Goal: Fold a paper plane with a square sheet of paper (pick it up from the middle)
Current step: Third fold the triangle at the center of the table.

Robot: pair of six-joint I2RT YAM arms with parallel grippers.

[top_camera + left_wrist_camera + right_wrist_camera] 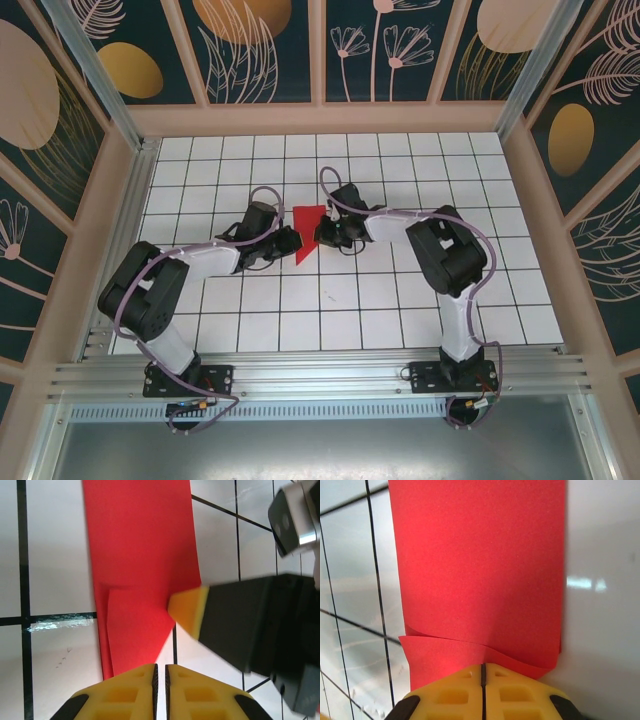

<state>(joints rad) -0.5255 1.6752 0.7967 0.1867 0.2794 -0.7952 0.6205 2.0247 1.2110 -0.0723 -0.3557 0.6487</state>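
The square sheet of paper (308, 228) is bright red and folded into a wedge whose point faces the near edge, lying flat on the grid table between both grippers. My left gripper (293, 243) sits at its left lower edge. In the left wrist view its jaws (160, 667) stand a narrow slit apart with bare table showing through, and the paper (140, 555) lies just ahead and to the left. My right gripper (320, 234) is at the paper's right edge. In the right wrist view it (483, 666) is shut, pinching a wavy folded flap of the paper (480, 570).
The white grid table (400, 300) is boxed in by wooden walls (320, 118) at the back and sides. An aluminium rail (320, 375) with both arm bases runs along the near edge. The right arm's black finger (250, 620) reaches across the left wrist view.
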